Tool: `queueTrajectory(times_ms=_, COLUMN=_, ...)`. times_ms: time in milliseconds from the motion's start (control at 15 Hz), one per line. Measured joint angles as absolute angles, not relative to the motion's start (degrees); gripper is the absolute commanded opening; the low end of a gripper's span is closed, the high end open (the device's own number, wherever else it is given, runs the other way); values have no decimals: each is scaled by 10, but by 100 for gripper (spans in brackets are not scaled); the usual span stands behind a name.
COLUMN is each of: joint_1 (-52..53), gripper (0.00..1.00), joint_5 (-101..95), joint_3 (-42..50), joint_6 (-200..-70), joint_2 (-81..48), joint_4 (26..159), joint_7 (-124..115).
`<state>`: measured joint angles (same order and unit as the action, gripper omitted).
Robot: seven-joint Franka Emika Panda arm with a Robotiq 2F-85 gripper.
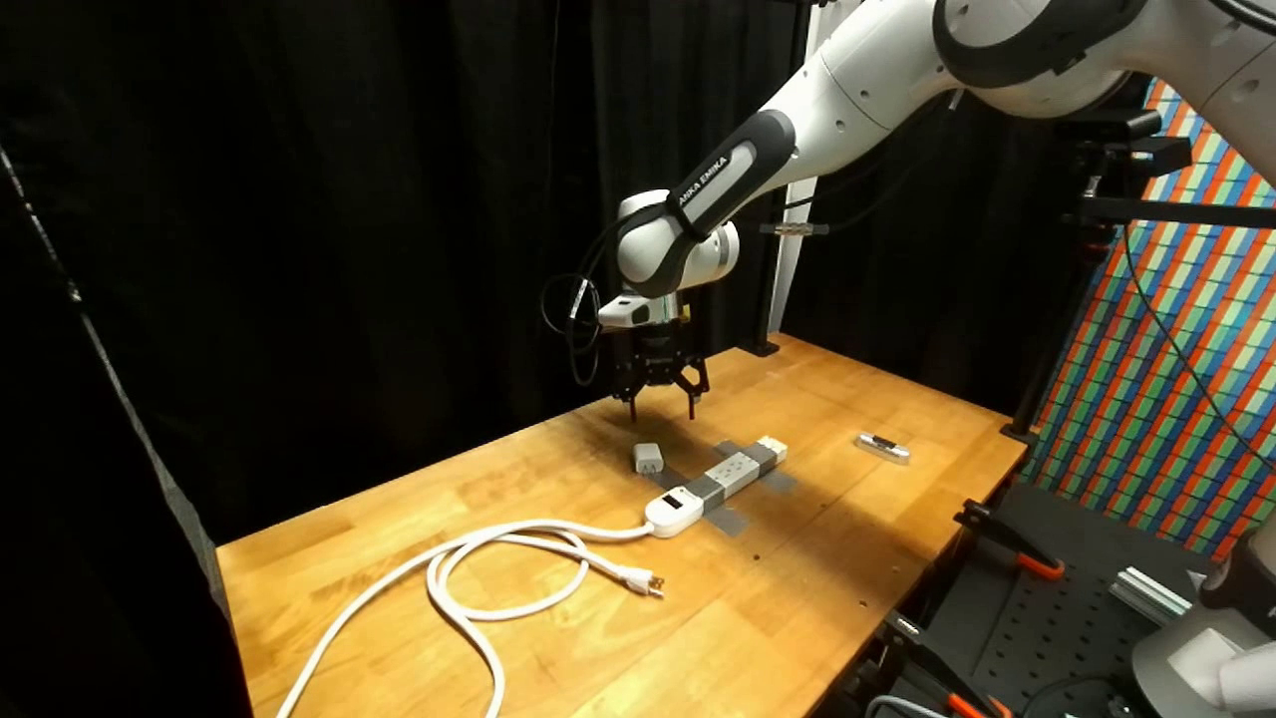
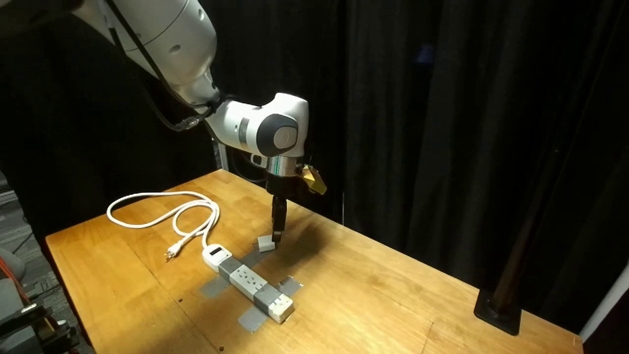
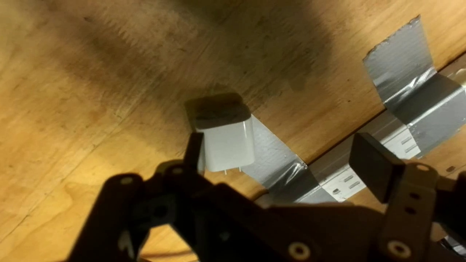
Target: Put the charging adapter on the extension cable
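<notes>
Lettering (image 1: 705,180) on the arm (image 1: 847,85) above the claw (image 1: 663,415) reads "ANKA EMIKA" from where I stand, a black strap (image 1: 686,215) butting up against the first letter I can see. The claw points down over the wooden table (image 1: 538,477), its two fingers (image 1: 692,407) spread well apart with nothing held between them. Below it lies the charging adapter (image 3: 230,147), a white block resting at the end of some gray tape (image 3: 273,154); the wrist view puts it nearer one finger than the other, thin metal prongs (image 3: 225,171) poking out sideways. Just beyond the adapter from the claw, and apart from it, the extension cable (image 1: 736,473) is stuck to the table with more of that tape, outlet slots (image 2: 247,276) facing up. A dark rectangle (image 1: 674,502) sits on its rounded end; any print around it is too small for me to make out. The white cord (image 1: 539,524) runs from that end and loops away from the claw, and its plug (image 1: 636,578) lies farther off than the adapter. Across the extension cable from the claw sits a small silvery object (image 1: 883,449) with a dark patch (image 1: 883,443) on top, too small to read. In an exterior view a yellow piece (image 2: 313,180) sticks out just above the claw.
</notes>
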<state>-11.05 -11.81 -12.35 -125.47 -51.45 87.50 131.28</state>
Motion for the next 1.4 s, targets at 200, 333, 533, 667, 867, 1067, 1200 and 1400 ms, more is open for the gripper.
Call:
queueTrajectory(times_ms=200, joint_1=-108, gripper=100, joint_5=-112, joint_3=-119, joint_6=-1294, joint_2=-517, joint_4=880, joint_7=1320)
queueTrajectory(times_ms=333, joint_1=-103, gripper=100, joint_5=-111, joint_3=-117, joint_6=-1328, joint_2=-522, joint_4=887, joint_7=1328)
queueTrajectory(times_ms=533, joint_1=-96, gripper=100, joint_5=-111, joint_3=-117, joint_6=-1339, joint_2=-533, joint_4=890, joint_7=1367)
queueTrajectory(times_ms=667, joint_1=-94, gripper=100, joint_5=-111, joint_3=-119, joint_6=-1333, joint_2=-540, joint_4=890, joint_7=1399)
queueTrajectory(times_ms=867, joint_1=-94, gripper=72, joint_5=-110, joint_3=-120, joint_6=-1314, joint_2=-548, joint_4=888, joint_7=1447)
queueTrajectory(times_ms=1067, joint_1=-94, gripper=62, joint_5=-102, joint_3=-121, joint_6=-1294, joint_2=-552, joint_4=884, joint_7=1488)
queueTrajectory(times_ms=1200, joint_1=-94, gripper=44, joint_5=-95, joint_3=-121, joint_6=-1292, joint_2=-555, joint_4=882, joint_7=1505)
queueTrajectory(times_ms=1400, joint_1=-93, gripper=23, joint_5=-88, joint_3=-120, joint_6=-1296, joint_2=-558, joint_4=881, joint_7=1508)
